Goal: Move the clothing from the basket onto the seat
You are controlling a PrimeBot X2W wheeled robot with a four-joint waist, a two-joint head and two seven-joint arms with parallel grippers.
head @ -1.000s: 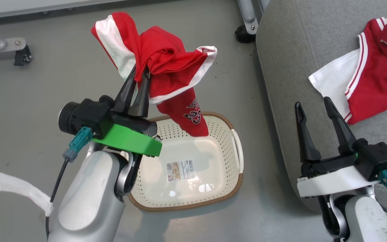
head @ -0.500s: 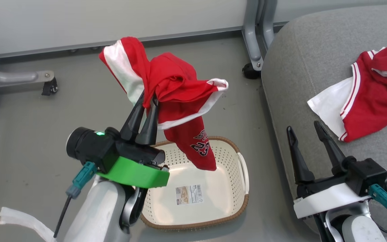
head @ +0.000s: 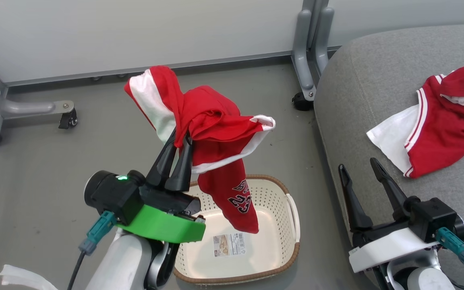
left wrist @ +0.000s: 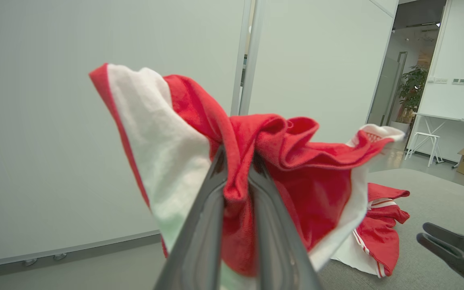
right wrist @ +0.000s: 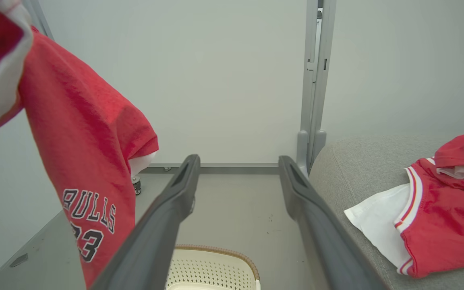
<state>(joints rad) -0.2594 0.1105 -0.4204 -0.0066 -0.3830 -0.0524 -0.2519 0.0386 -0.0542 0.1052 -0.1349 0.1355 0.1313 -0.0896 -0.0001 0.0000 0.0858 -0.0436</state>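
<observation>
My left gripper (head: 182, 141) is shut on a red garment with dark lettering (head: 216, 133), which hangs above the cream basket (head: 278, 201) on the floor. In the left wrist view the fingers (left wrist: 206, 225) pinch a red fold of that garment (left wrist: 308, 181). The basket holds nothing but its sticker. A second red garment with a white panel and striped trim (head: 437, 125) lies on the grey seat (head: 357, 92) at the right. My right gripper (head: 356, 166) stands open at the seat's near edge, nothing between its fingers (right wrist: 175, 205). The right wrist view shows the hanging garment (right wrist: 83, 149) at its left.
Grey floor runs around the basket. A pale wall panel with a grey post (head: 308, 48) stands behind, its caster (head: 301, 100) beside the seat's corner. Another caster on a frame leg (head: 67, 119) sits at the far left. A white strip (head: 22, 278) hangs by my left forearm.
The head camera has tilted up, so the whole scene sits lower in the picture. The left gripper keeps its hold on the garment, still hanging above the basket. The right gripper stays open.
</observation>
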